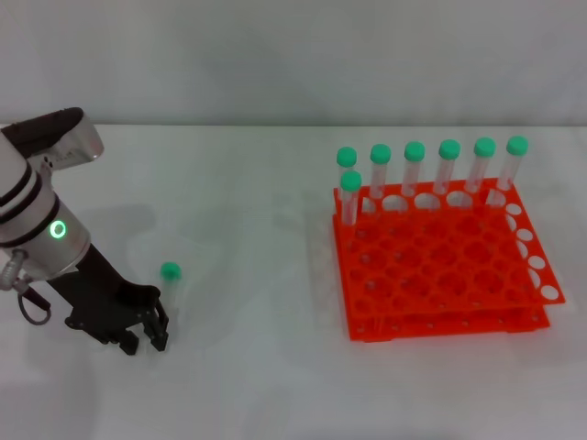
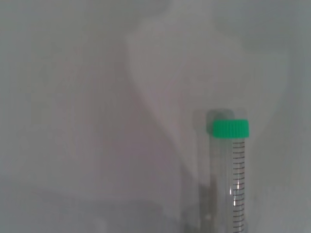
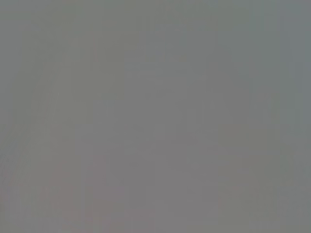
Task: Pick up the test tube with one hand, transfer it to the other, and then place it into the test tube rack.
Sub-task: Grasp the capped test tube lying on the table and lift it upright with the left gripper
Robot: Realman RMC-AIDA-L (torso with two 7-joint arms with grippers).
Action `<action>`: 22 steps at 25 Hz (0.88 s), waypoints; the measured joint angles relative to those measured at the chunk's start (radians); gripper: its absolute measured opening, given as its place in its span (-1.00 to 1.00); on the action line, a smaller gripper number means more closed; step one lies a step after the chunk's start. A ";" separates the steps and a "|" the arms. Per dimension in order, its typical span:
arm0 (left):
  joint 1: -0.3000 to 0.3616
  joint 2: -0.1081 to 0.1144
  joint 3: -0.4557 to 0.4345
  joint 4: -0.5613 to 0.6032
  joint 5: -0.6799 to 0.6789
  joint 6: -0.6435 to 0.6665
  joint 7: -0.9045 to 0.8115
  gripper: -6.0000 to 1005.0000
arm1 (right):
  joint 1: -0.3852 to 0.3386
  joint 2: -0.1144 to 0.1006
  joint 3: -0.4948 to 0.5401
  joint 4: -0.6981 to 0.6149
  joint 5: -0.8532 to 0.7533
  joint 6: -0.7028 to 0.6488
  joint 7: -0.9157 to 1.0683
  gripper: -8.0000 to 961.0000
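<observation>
Left pincer (image 1: pixel 145 337) low on white table (image 1: pixel 275 385).

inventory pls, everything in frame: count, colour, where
loose tube: 1, clear with green cap, lying on the table left of centre, cap pointing away from the robot, just beside the left gripper
racked tubes: 7, clear with green caps, upright; six along the rack's back row, one in front at the row's left end
rack: 1, orange, two tiers, right side of the table; other holes empty
table: 1, white
left gripper: 1, black, green ring on its wrist, low over the table next to the loose tube
right gripper: not in view; its wrist view shows only blank grey
</observation>
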 joint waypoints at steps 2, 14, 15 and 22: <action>-0.003 0.000 0.015 -0.004 0.001 -0.004 -0.001 -0.10 | 0.000 0.001 0.001 0.000 0.000 0.000 0.000 0.70; -0.026 -0.001 0.031 -0.029 0.025 -0.040 -0.001 -0.37 | 0.010 0.009 0.000 0.000 0.000 0.002 0.000 0.69; -0.026 -0.001 0.031 -0.029 0.025 -0.042 -0.001 -0.38 | 0.010 0.010 0.000 0.000 0.000 0.002 0.000 0.69; -0.029 -0.004 0.058 -0.035 0.025 -0.063 0.002 -0.48 | 0.020 0.017 -0.002 0.000 0.000 0.006 0.000 0.68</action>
